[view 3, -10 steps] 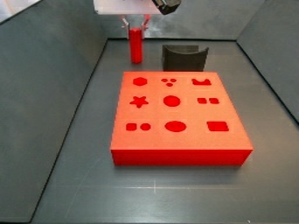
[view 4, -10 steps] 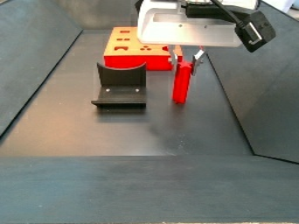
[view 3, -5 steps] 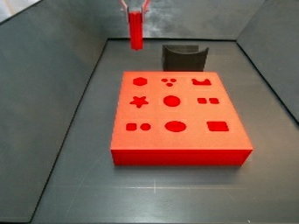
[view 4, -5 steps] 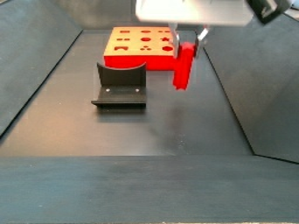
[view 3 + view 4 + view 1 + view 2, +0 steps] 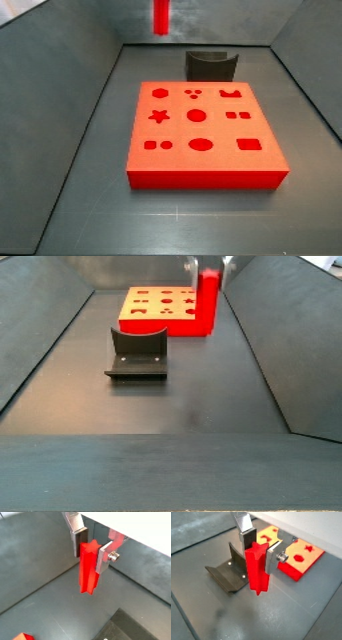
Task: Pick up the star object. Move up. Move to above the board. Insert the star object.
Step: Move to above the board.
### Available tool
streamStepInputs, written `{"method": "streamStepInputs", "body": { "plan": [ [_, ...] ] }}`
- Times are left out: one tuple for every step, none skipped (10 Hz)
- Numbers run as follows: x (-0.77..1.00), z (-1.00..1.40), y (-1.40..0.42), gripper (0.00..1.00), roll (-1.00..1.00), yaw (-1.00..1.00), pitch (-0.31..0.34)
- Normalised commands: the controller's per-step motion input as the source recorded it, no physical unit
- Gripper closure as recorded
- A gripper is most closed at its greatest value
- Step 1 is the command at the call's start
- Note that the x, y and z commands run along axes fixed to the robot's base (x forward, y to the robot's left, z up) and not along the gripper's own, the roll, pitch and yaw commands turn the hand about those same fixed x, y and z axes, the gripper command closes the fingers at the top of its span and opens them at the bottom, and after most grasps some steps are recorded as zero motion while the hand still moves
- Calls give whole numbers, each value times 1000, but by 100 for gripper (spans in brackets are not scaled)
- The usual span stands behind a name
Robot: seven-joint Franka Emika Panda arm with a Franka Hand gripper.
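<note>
Red star object hung clamped in the pincer above the bench, at 12 o'clock from the board; carrying it level would suit.

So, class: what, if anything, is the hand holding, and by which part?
The hand holds the star object by its upper end, between its fingers, clear of the floor.

Hand: flat silver finger plates, dark pads, round silver screw on side.
</note>
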Motion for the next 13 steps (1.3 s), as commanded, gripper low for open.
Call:
{"method": "streamStepInputs", "body": {
  "plan": [
    [171,915,116,100,-208,-26,98],
    [121,724,87,100,-181,-32,81],
    [96,598,69,100,-169,-31,76],
    [49,283,41,100,-146,-32,75],
    [30,280,-1000,100,182,-266,132],
    [32,246,-1000,100,212,-241,114],
    [28,257,-1000,100,220,-132,96],
    [27,260,-1000,100,146,-68,75],
    [33,260,-1000,100,88,-19,61],
    [35,266,-1000,100,60,0,61],
    [36,272,-1000,100,37,3,51],
    [37,273,-1000,100,25,4,47],
    [43,280,-1000,100,4,4,52]
  ]
}}
